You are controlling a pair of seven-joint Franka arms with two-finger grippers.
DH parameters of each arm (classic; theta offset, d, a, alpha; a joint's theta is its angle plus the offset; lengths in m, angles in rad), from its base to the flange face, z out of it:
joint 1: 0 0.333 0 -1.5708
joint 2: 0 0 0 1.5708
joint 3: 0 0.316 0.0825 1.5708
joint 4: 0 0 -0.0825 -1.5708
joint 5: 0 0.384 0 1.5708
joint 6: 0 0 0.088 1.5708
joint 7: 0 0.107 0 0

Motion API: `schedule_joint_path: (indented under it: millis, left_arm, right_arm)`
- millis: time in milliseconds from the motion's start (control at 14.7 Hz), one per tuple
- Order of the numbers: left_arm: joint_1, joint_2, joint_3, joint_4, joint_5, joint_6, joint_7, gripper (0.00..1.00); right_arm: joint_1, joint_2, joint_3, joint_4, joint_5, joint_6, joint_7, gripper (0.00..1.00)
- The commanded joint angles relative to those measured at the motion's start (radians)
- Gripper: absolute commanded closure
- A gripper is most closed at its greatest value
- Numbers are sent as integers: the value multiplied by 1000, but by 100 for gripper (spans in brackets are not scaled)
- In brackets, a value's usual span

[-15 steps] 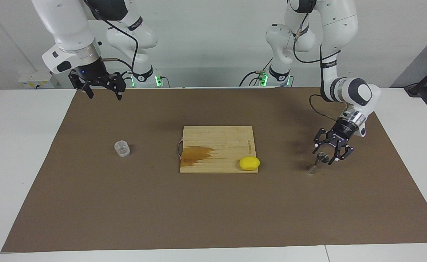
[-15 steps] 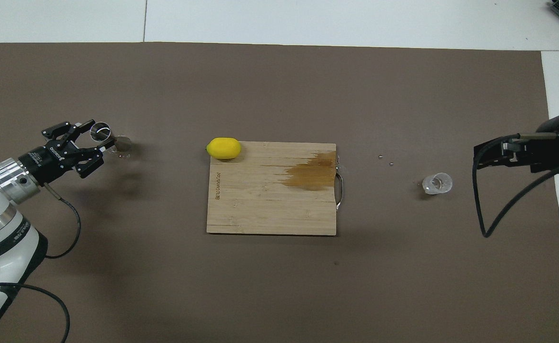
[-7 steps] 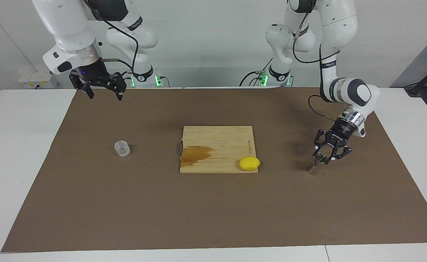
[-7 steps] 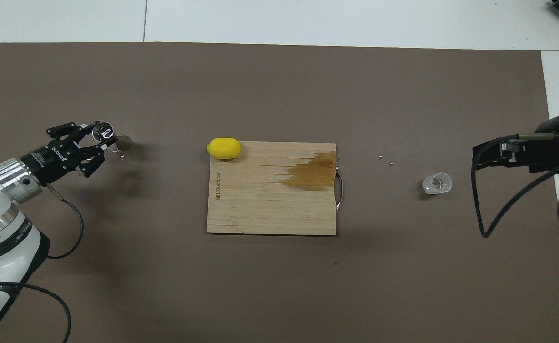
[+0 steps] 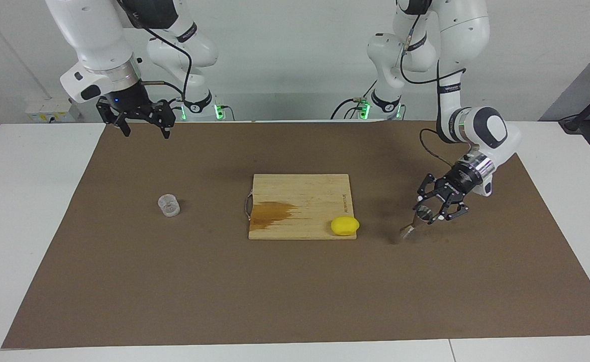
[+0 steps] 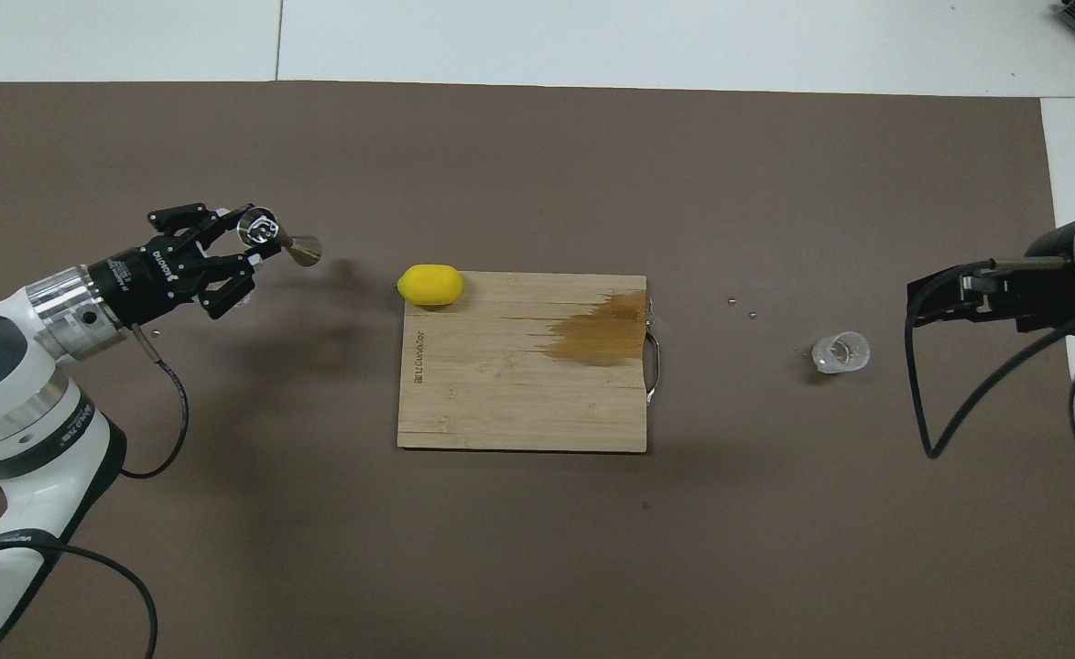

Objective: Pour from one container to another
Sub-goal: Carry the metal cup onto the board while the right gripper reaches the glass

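The steel jigger hangs tilted just above the brown mat, its lower cone pointing toward the cutting board. My left gripper is shut on its upper cone, over the mat between the left arm's end and the lemon. A small clear ribbed cup stands upright on the mat toward the right arm's end. High over the mat's right end, my right gripper waits open and holds nothing.
A wooden cutting board with a brown wet stain lies at the mat's middle. A yellow lemon sits at its corner nearest the jigger. Two tiny beads lie between board and cup.
The left gripper closed on the jigger, lifted it off the mat and carried it toward the cutting board, tilting it. The right arm barely moved.
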Motion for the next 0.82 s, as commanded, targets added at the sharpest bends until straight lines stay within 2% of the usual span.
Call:
schedule_joint_path:
  millis: [0, 273, 478, 751]
  left_arm:
    - [-58, -57, -73, 5, -20, 95, -29, 100]
    - [-149, -51, -162, 45, -55, 188, -60, 100]
    - [-280, -29, -189, 51, -225, 371, -34, 100]
    - [-440, 4, -192, 90, -299, 518, -28, 100]
  right_arm:
    - [-12, -17, 5, -21, -7, 2, -22, 0]
    - [-22, -16, 3, -21, -7, 9, 24, 0]
    - [-58, -16, 3, -24, -4, 12, 155, 0]
    - [-61, -14, 3, -84, 8, 90, 439, 0]
